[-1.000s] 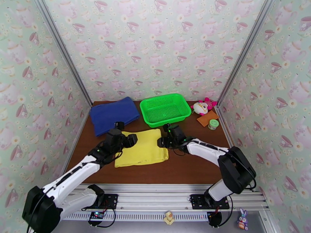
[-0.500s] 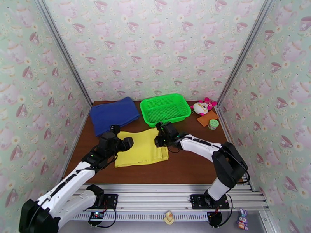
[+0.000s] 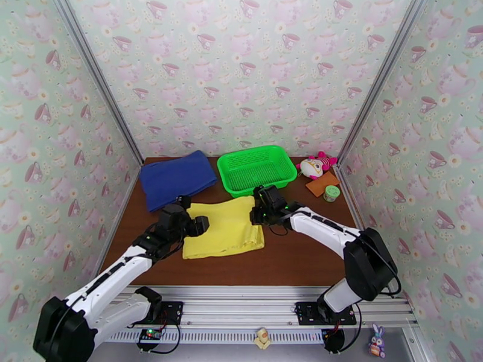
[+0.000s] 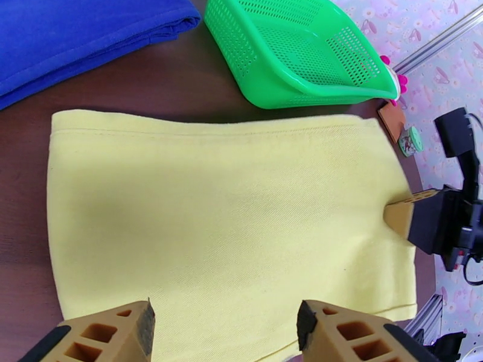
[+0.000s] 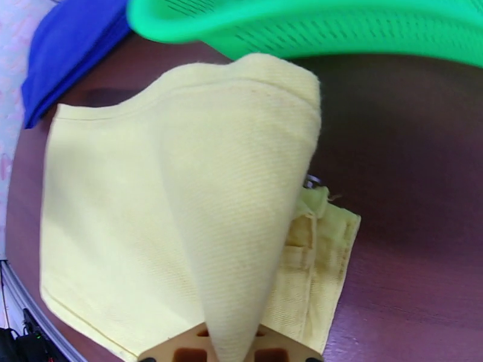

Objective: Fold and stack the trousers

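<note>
Yellow and plain, the trousers [image 3: 224,236] show in the top view as a flat folded rectangle mid-table, with the 2 o'clock corner bunched up. The right gripper [image 3: 258,213] is clamped tight on that edge. A second ago it sat just inside the edge with its jaws apart, and the cloth has since slid a touch rightwards. The left gripper [image 3: 202,225] sits at the 9 o'clock edge, spread and holding nothing. A green basket [image 3: 226,159] is at 12 o'clock near the right gripper, a blue folded cloth [image 3: 176,178] at 10, and a plush toy [image 3: 316,166] and small jar [image 3: 331,193] at 2, well apart.

Left wrist view: the left gripper [image 4: 224,324] spreads wide over the near hem of the trousers [image 4: 223,206]. The right gripper [image 4: 401,215] meets the cloth at 3 o'clock.

Right wrist view: the top layer of the trousers [image 5: 241,194] rises in a cone into the right gripper [image 5: 229,350]. The basket [image 5: 302,22] rim sits just beside the lifted corner.
</note>
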